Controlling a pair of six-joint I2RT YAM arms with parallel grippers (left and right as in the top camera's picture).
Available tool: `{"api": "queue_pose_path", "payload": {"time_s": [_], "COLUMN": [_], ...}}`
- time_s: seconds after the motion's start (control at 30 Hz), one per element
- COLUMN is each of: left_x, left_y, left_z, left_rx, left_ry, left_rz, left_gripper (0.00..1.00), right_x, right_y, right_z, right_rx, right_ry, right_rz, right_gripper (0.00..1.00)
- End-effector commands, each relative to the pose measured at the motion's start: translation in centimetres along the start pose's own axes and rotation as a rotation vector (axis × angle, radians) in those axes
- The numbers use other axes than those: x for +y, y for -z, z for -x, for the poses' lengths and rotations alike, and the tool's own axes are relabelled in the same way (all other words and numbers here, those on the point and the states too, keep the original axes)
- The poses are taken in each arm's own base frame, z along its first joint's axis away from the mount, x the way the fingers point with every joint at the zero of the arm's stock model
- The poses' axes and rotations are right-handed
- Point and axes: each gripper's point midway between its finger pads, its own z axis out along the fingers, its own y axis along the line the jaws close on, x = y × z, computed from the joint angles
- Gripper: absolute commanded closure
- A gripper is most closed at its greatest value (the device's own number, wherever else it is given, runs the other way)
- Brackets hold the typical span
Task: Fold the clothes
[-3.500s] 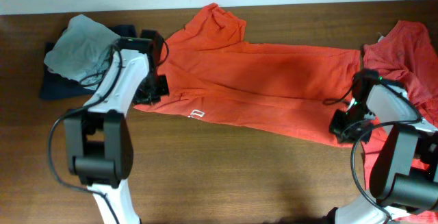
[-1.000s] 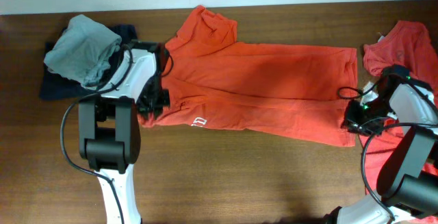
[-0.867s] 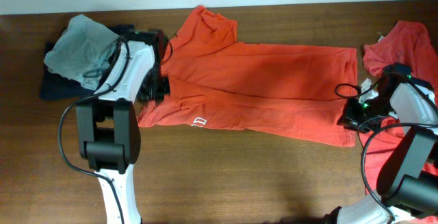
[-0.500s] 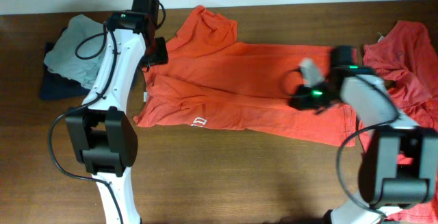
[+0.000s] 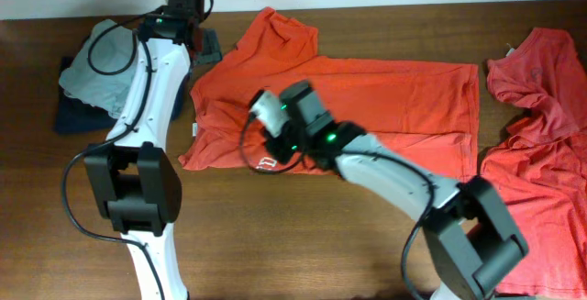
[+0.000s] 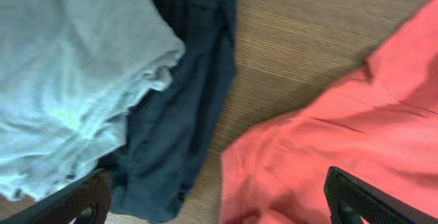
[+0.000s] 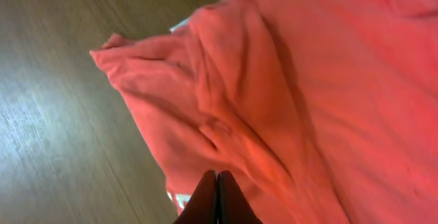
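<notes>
One of the clothes, an orange-red T-shirt, lies spread across the table, folded lengthwise, with a small white logo near its lower left edge. My right gripper hovers over that left part; its jaws are shut with nothing between them, just above the shirt and beside the logo. At the shirt's top left corner my left gripper stands wide open and empty, one finger over the shirt's edge. A second coral shirt lies crumpled at the right.
A grey garment sits on a dark navy one at the far left, close to my left gripper; both show in the left wrist view, grey and navy. Bare wooden table runs along the front.
My right arm has swept from the shirt's right end across to its left part, and its jaws have stayed shut. My left gripper has opened, let go of the shirt's edge and moved up toward the back.
</notes>
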Motion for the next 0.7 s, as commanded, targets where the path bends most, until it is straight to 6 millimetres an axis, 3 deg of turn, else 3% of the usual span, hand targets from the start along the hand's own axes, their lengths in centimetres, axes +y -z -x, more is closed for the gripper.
{"api": "queue_pose_path", "payload": {"time_s": [0.0, 0.13, 0.2, 0.37, 0.5, 0.57, 0.67], "left_x": [1.3, 1.3, 1.3, 1.3, 1.3, 1.3, 1.3], "left_y": [1.3, 1.3, 1.3, 1.3, 1.3, 1.3, 1.3], "left_z": [1.3, 1.3, 1.3, 1.3, 1.3, 1.3, 1.3], "left_rx": [-0.046, -0.046, -0.046, -0.046, -0.046, -0.046, -0.046], "left_ry": [0.004, 0.004, 0.004, 0.004, 0.004, 0.004, 0.004], "left_rz": [0.033, 0.033, 0.033, 0.033, 0.033, 0.033, 0.033], "left_gripper": [0.01, 0.01, 0.01, 0.01, 0.01, 0.01, 0.01], "right_x": [0.2, 1.1, 0.9, 0.6, 0.5, 0.3, 0.1], "right_y": [-1.2, -1.4, -1.3, -2.8, -4.7, -5.1, -5.6], "right_z": [-0.3, 0.1, 0.1, -1.0, -2.1, -1.9, -1.6], "right_rx": [0.031, 0.018, 0.017, 0.042, 0.055, 0.037, 0.016], "right_ry": [0.048, 0.064, 0.075, 0.153, 0.186, 0.187, 0.19], "right_rz": [-0.097, -0.086, -0.089, -0.085, -0.083, -0.088, -0.092], "right_gripper": [0.8, 0.81, 0.96, 0.96, 0.93, 0.81, 0.8]}}
